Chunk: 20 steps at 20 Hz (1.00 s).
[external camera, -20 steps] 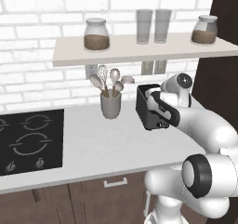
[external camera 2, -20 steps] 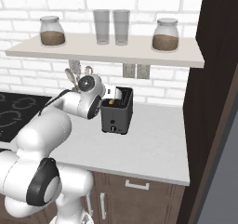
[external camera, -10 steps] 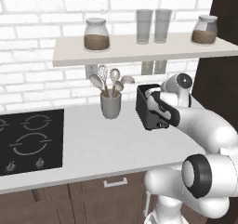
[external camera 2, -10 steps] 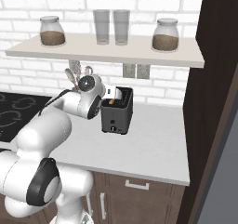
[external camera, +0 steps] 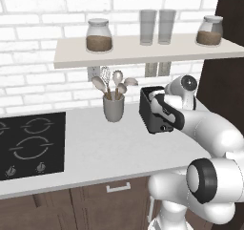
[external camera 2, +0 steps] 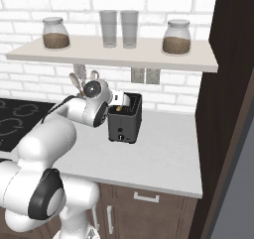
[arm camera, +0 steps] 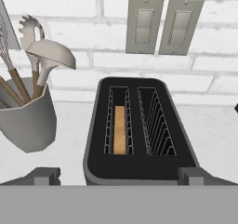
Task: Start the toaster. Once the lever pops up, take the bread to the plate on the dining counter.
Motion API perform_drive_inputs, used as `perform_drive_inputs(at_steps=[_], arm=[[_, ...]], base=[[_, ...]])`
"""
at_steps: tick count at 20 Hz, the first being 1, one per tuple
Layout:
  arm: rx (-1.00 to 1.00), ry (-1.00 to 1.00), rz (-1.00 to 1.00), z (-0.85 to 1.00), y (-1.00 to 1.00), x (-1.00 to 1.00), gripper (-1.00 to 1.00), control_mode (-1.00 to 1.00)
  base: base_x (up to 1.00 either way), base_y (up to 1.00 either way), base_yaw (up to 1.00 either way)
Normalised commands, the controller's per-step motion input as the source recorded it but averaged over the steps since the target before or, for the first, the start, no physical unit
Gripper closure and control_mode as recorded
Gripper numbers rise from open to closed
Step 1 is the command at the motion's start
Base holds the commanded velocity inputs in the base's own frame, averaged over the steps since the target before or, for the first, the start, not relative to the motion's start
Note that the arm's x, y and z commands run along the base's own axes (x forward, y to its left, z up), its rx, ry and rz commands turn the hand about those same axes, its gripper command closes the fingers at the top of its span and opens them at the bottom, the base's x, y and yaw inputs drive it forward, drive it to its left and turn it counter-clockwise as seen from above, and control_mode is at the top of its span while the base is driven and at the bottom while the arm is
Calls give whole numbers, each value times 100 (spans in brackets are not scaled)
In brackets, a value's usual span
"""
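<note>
The dark toaster (external camera: 151,113) (external camera 2: 125,120) (arm camera: 139,139) stands on the white counter against the brick wall. A slice of bread (arm camera: 120,130) sits deep in its left slot, tan edge up; the right slot holds nothing. My gripper (arm camera: 118,175) hovers open just above the toaster's near edge, one fingertip (arm camera: 46,174) to each side of it, touching nothing. In the left base view the hand is in front of the toaster's top. The plate and the dining counter are out of view.
A grey utensil cup (external camera: 113,108) (arm camera: 23,121) stands just left of the toaster. Farther left lies a black cooktop (external camera: 28,143). A shelf (external camera: 138,50) with jars and glasses hangs overhead. A dark tall cabinet (external camera 2: 228,109) closes the counter's right end.
</note>
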Motion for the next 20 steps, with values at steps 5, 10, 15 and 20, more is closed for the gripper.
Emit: perform_drive_inputs(at_steps=[5, 10, 15, 20], arm=[[0, 0, 0, 0, 0, 0, -100, -100], [0, 0, 0, 0, 0, 0, -100, -100], [0, 0, 0, 0, 0, 0, -100, -100], [0, 0, 0, 0, 0, 0, -100, -100]], base=[[0, 0, 0], [0, 0, 0], [0, 0, 0], [0, 0, 0]])
